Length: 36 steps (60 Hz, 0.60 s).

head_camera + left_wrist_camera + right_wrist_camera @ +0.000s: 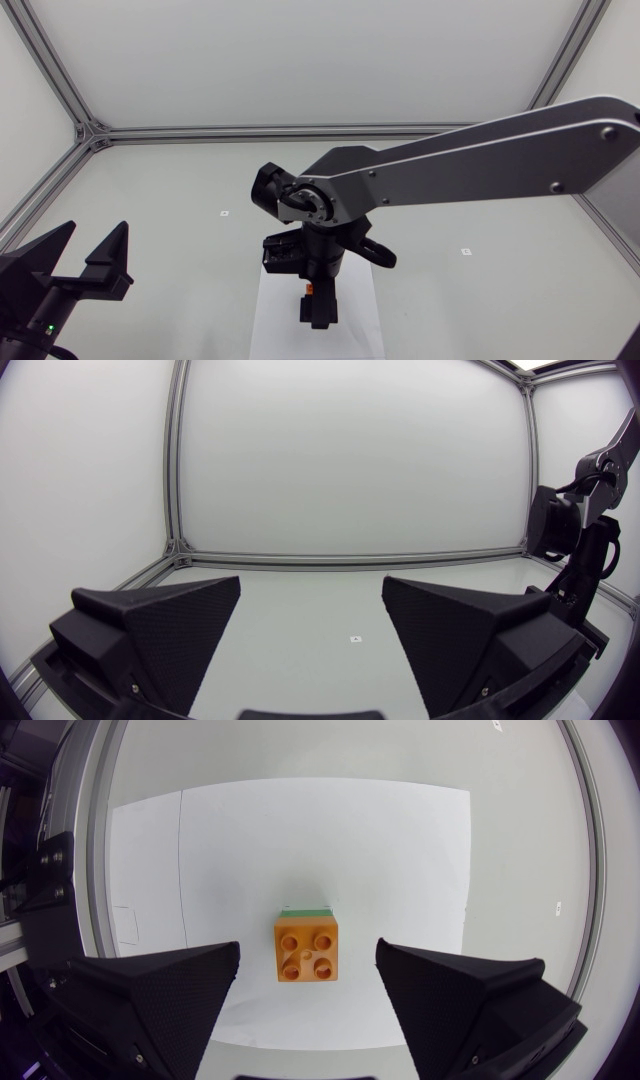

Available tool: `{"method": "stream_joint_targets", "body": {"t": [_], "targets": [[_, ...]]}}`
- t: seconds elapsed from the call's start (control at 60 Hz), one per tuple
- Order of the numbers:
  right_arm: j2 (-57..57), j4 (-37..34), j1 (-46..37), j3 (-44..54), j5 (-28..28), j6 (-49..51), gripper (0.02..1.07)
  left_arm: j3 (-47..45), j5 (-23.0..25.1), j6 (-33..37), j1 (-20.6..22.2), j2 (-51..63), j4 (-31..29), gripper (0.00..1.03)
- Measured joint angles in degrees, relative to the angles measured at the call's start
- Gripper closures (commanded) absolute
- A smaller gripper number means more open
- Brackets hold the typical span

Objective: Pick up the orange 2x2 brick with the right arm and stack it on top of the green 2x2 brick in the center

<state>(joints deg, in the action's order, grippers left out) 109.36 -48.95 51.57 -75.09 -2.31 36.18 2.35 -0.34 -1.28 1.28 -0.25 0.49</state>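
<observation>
In the right wrist view the orange 2x2 brick [307,949] sits on top of the green 2x2 brick [305,909], of which only a thin edge shows. Both rest on a white sheet [250,840]. My right gripper [308,955] hangs above the stack, open, its fingers wide on either side and clear of the brick. In the head view the right gripper [318,310] points down over the sheet [275,320], with a sliver of the orange brick [313,287] showing under the wrist. My left gripper [95,235] is open near the table's left front, holding nothing.
The right arm [470,160] spans from the right edge to the table's middle. Small marks dot the table [225,213]. In the left wrist view the left gripper [312,588] faces bare table, with the right arm [570,550] off to one side.
</observation>
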Motion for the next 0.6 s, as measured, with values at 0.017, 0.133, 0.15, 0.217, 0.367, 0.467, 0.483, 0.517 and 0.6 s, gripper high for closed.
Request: {"method": "stream_joint_targets", "body": {"t": [0.017,0.133,0.15,0.217,0.367,0.467,0.483,0.517,0.6], "targets": [[-0.50,-0.13,0.00,0.04,0.02,-0.15,0.06,0.00,0.02,0.02,0.00,0.00,0.00,0.04],[-4.94,-0.35,-0.07,0.39,0.02,-1.09,0.06,0.00,0.00,0.02,0.00,0.00,0.00,0.04],[-5.44,-0.35,-0.17,0.52,0.02,-1.31,0.06,0.00,0.00,0.02,0.00,0.00,0.00,0.04],[-7.78,-0.37,-0.42,1.38,0.02,-1.68,0.06,0.00,0.02,0.02,0.00,0.00,0.00,0.04],[-13.40,-0.37,-1.95,4.00,0.20,-3.06,0.06,0.00,0.00,0.02,0.00,0.00,0.00,0.04],[-16.87,-0.33,-3.91,5.55,0.22,-3.69,0.06,0.00,0.00,0.02,0.00,0.00,0.00,0.04],[-17.53,-0.31,-4.31,5.86,0.20,-3.82,0.06,0.00,0.02,0.00,0.00,0.00,0.00,0.04],[-18.58,-0.31,-5.03,6.54,0.22,-4.11,0.06,0.00,0.02,0.00,0.00,0.00,0.00,0.04],[-22.03,-0.09,-6.78,8.72,0.20,-4.55,0.06,0.00,0.00,0.00,0.00,0.00,0.00,0.04]]}}
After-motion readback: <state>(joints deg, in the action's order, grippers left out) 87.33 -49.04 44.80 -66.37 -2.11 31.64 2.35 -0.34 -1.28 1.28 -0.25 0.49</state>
